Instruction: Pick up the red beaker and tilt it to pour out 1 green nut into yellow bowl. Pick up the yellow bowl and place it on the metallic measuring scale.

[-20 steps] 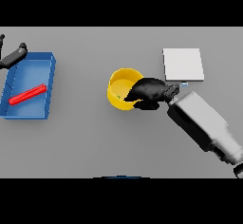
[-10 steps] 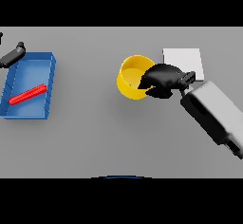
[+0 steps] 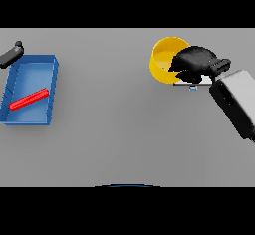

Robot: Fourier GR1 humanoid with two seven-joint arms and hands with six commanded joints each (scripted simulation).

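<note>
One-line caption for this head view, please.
Right robot hand holds yellow bowl over the scale; red beaker lies in blue tray.

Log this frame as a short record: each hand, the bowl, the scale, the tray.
right hand: curled on the rim of the yellow bowl, carrying it
bowl: tilted, over the scale's left edge, a small green item visible inside
scale: mostly hidden beneath hand and bowl, only a front strip shows
left hand: at far left edge, above the tray, holding nothing
tray: blue, holds a red beaker lying on its side
</note>
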